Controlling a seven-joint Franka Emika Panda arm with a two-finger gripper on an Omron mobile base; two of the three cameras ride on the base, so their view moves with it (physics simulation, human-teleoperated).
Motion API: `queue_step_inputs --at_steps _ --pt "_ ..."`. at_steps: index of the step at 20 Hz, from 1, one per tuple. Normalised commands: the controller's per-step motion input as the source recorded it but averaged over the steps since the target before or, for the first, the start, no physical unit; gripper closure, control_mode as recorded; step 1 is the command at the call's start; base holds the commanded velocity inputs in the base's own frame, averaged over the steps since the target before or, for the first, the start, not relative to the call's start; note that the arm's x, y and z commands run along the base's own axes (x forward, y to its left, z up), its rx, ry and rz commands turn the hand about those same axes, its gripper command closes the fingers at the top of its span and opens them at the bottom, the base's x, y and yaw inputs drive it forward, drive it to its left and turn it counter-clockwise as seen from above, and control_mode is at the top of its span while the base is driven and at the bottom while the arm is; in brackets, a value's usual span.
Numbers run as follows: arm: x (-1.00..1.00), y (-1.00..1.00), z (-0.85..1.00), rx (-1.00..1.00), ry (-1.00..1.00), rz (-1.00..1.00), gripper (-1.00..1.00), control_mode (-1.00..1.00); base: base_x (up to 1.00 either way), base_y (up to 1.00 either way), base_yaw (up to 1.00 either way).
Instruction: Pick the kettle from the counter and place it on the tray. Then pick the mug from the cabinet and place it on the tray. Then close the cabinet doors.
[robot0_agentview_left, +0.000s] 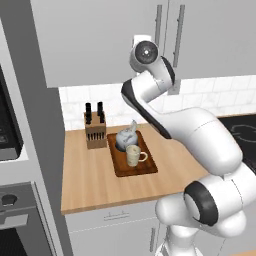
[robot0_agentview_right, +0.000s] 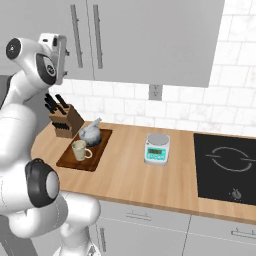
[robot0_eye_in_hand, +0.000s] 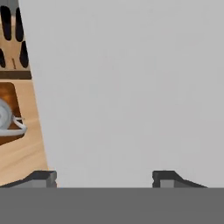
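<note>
A light-wood knife block (robot0_agentview_left: 95, 131) with black handles stands at the back by the white tiled wall (robot0_agentview_right: 235, 107). Further right sit a small kitchen scale (robot0_agentview_right: 157, 148), a wall socket (robot0_agentview_right: 155, 92) above it, and a black hob (robot0_agentview_right: 227, 167). A dark oven (robot0_agentview_left: 15, 225) fills the tall column on the left.

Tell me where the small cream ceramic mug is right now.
The small cream ceramic mug stands on the dark-brown wooden tray, at its near end, just in front of the grey metallic kettle.
</note>
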Motion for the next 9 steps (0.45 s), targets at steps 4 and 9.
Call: queue_step_inputs --at_steps 4,9 --pt "0.12 -0.08 -0.12 0.02 0.00 0.03 -1.00 -1.00 0.00 0.00 0.00" --pt "0.03 0.00 0.00 0.00 0.00 0.00 -1.00 -1.00 0.00 0.00 0.00"
